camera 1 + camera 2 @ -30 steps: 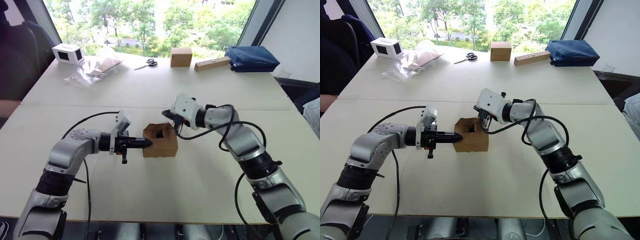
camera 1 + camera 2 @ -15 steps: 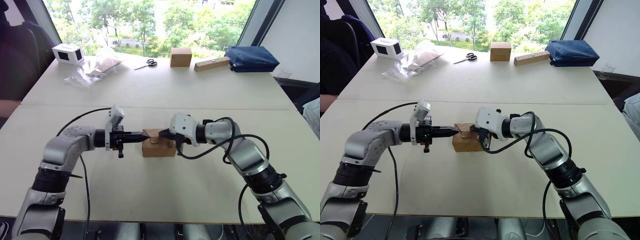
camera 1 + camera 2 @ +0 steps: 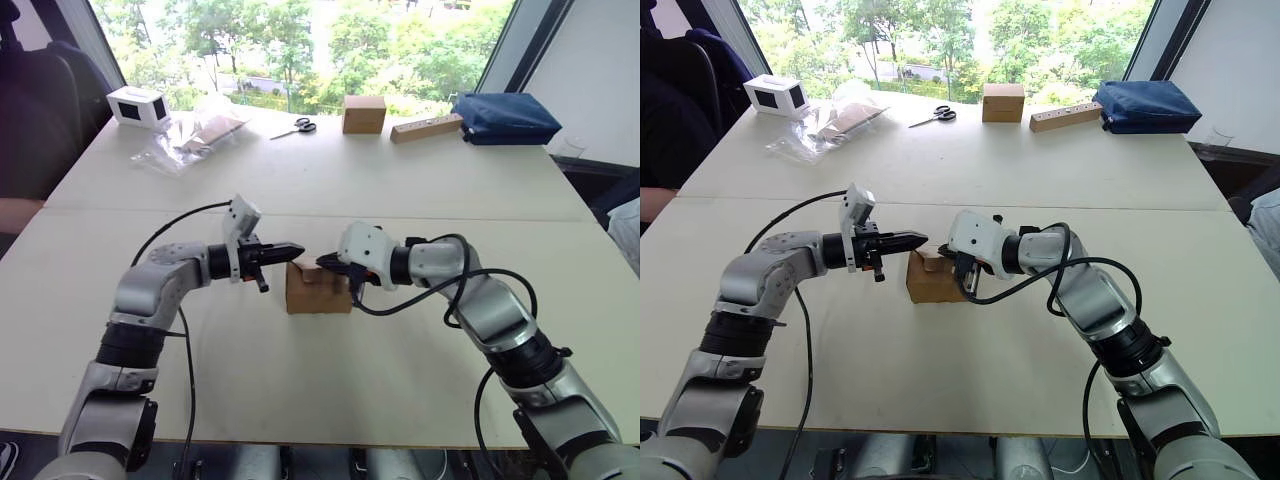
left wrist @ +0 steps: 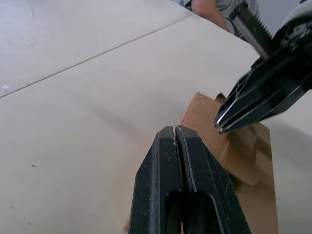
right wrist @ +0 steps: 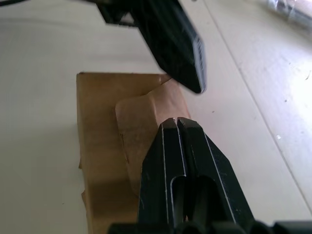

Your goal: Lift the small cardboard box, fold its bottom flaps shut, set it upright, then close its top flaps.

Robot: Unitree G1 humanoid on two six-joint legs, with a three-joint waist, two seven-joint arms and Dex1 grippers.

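Box (image 3: 318, 290) on table (image 3: 400, 190); left tool (image 3: 300, 247) and right tool (image 3: 322, 262) clenched empty above flaps (image 5: 141, 122).

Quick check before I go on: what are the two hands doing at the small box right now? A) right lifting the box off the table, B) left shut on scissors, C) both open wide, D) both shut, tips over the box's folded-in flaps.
D: the left hand and right hand have their fingers pressed together, tips above the flaps of the small cardboard box, which sits on the table.
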